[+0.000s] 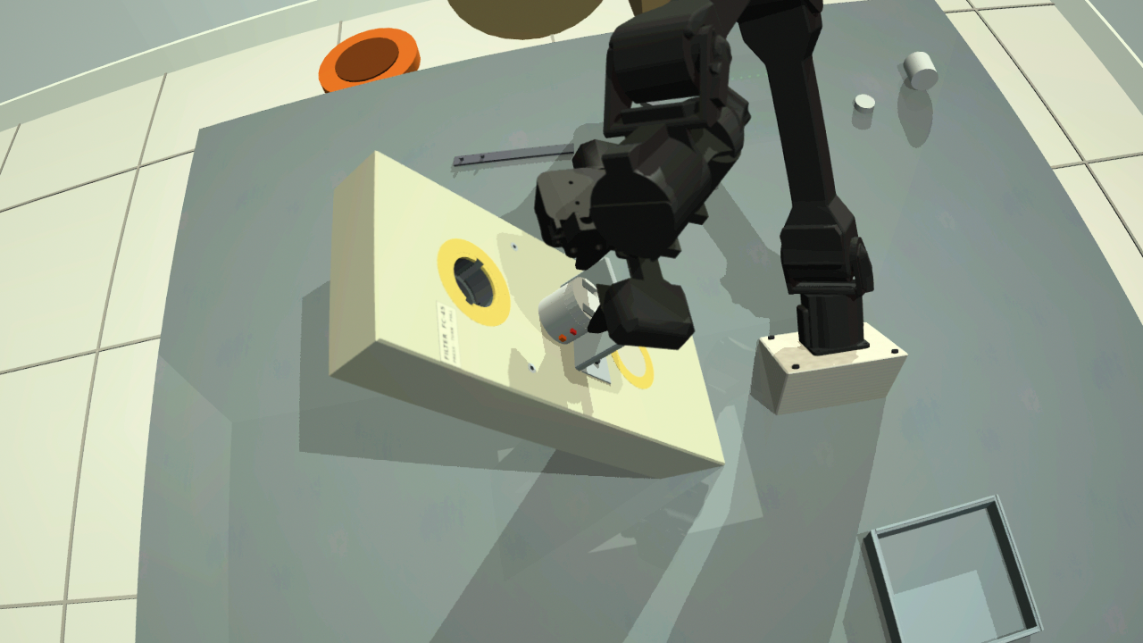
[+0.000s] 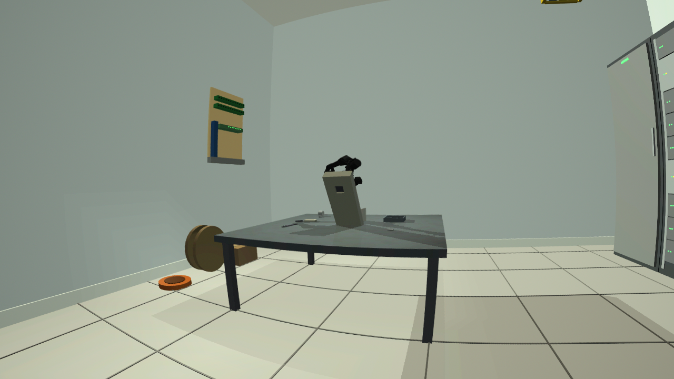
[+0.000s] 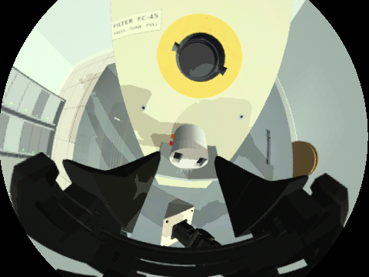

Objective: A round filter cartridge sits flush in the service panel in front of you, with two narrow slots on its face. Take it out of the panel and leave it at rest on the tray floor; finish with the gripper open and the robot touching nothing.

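Note:
The cream service panel (image 1: 415, 199) (image 2: 343, 207) (image 3: 134, 69) leans over the table. Its round socket (image 1: 473, 281) (image 3: 197, 58), ringed in yellow, is empty. The grey filter cartridge (image 1: 563, 310) (image 3: 189, 138) is outside it, resting on the grey bracket shelf (image 1: 589, 352) (image 3: 173, 173) on the panel face; its two slots face outward and red and orange marks show on its side. My gripper (image 1: 587, 294) (image 3: 187, 158) is open, with a fingertip to either side of the cartridge's slotted end and visible gaps in the wrist view. The tray (image 1: 1016, 572) (image 2: 394, 219) holds no cartridge.
The arm's pale base block (image 1: 771, 375) (image 3: 166, 235) stands between panel and tray. A dark flat bar (image 1: 511, 155) (image 3: 267, 146) lies behind the panel. A white cylinder (image 1: 921, 70) and small disc (image 1: 863, 103) lie at the far right. A lower yellow ring (image 1: 639, 369) marks the panel.

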Available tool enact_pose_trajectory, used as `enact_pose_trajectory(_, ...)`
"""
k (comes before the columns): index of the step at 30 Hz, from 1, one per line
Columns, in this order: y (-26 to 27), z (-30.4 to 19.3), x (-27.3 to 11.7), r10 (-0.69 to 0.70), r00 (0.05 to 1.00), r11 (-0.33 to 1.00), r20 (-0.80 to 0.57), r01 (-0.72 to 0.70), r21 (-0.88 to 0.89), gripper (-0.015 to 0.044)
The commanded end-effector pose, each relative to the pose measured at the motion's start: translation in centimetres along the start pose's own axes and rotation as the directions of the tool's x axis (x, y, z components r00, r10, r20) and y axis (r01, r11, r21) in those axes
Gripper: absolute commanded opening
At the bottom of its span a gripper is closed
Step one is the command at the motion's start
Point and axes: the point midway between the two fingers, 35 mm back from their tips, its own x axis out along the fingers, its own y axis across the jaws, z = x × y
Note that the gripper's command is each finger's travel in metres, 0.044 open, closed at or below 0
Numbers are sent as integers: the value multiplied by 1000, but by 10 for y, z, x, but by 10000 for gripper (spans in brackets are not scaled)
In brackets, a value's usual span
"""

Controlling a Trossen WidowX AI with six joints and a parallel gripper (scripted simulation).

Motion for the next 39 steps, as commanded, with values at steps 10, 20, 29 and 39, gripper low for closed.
enact_pose_trajectory(10, -2, -1, 20, -6, 1000, 1000, 4, 6, -5, 305)
enact_pose_trajectory(20, -1, -1, 15, -2, 1000, 1000, 0, 2, 1, 219)
enact_pose_trajectory(29, -1, 0, 15, -2, 1000, 1000, 0, 2, 1, 80)
enact_pose_trajectory(39, -1, 22, 5, -4, 1000, 1000, 1, 4, -1, 0)
